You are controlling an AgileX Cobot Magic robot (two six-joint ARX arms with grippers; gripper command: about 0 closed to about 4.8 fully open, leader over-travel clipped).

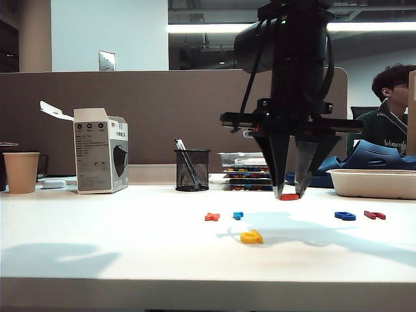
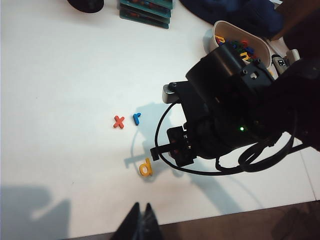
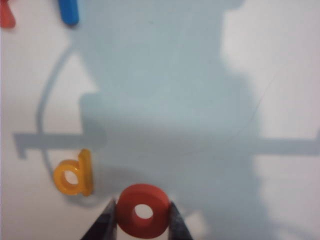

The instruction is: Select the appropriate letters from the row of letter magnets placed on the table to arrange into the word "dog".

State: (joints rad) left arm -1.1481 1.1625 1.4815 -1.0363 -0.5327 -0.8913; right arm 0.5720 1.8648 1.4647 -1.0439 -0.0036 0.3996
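- Orange x-shaped piece [image 3: 5, 14] and light blue letter [image 3: 68, 12] cut off by the right wrist view's edge.
- Left gripper [image 2: 141, 220] fingertips barely in frame, gap unreadable.
- Person [image 1: 392, 110] cropped at the exterior edge.

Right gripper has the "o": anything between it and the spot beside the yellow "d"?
Nothing visible. The right gripper holds the orange-red "o"; only bare table separates it from the yellow "d".

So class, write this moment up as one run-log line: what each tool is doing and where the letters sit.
right tool: shut on red o, above table | left tool: idle, state unclear | yellow d: placed in front | blue g: in row
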